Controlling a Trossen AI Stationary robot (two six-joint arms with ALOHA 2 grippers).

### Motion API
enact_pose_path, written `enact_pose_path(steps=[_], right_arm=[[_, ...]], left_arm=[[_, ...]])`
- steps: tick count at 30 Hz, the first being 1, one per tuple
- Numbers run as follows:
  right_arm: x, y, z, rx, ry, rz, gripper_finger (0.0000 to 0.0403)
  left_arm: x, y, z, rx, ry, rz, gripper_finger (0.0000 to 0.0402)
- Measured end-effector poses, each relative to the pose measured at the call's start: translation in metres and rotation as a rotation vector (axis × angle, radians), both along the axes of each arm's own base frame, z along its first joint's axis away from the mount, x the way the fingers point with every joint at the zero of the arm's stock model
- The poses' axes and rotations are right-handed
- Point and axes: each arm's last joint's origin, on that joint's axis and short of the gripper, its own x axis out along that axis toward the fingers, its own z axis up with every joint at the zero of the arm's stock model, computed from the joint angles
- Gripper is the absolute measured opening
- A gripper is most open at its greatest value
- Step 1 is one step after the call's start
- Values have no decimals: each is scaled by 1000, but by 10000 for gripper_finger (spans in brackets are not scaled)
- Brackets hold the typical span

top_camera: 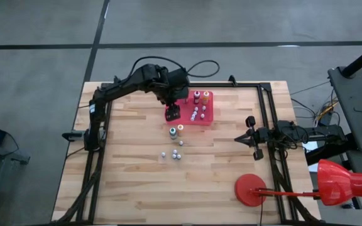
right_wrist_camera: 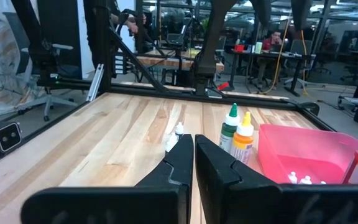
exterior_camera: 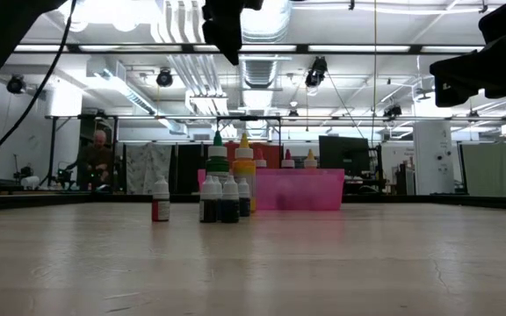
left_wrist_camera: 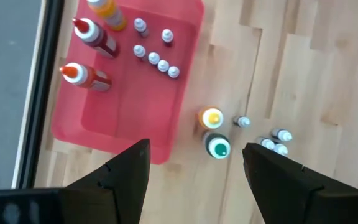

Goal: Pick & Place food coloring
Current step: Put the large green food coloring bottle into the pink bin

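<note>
The red tray (left_wrist_camera: pixel 123 106) holds three taller bottles with pale caps (left_wrist_camera: pixel 82 76) and several tiny whitish bottles (left_wrist_camera: pixel 157 61), all standing. Beside its near side, a green-capped bottle (left_wrist_camera: pixel 219 148) and a yellow-capped one (left_wrist_camera: pixel 212 117) stand on the table, with several tiny bottles (left_wrist_camera: pixel 272 140) a little nearer (top_camera: pixel 176 154). My left gripper (left_wrist_camera: pixel 194 180) hangs open and empty above the tray's near left corner (top_camera: pixel 173 114). My right gripper (right_wrist_camera: pixel 194 155) waits shut near the table's right edge (top_camera: pixel 239 138).
A black frame rail (top_camera: pixel 269 119) runs along the table's right and far sides. A red round base (top_camera: pixel 251 189) with a red cone-shaped thing (top_camera: pixel 344 182) sits at the near right corner. Bare wood (top_camera: pixel 143 188) spreads over the near left half.
</note>
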Motion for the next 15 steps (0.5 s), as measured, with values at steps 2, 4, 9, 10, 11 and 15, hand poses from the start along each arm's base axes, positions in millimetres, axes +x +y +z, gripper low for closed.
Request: enact_pose_path(steps=[2, 4, 9, 10, 11, 15], right_arm=[[0, 0, 0, 0, 0, 0, 8], [0, 0, 0, 0, 0, 0, 8], [0, 0, 0, 0, 0, 0, 8], [0, 0, 0, 0, 0, 0, 8], [0, 0, 0, 0, 0, 0, 8], [0, 0, 0, 0, 0, 0, 8]], left_arm=[[1, -4, 0, -2, 4, -7, 227], [0, -8, -1, -7, 15, -15, 227], [1, -15, -1, -8, 23, -33, 227], [1, -16, -1, -8, 23, -36, 227], [1, -17, -1, -8, 23, -37, 227], [2, -20, -1, -11, 23, -39, 227]])
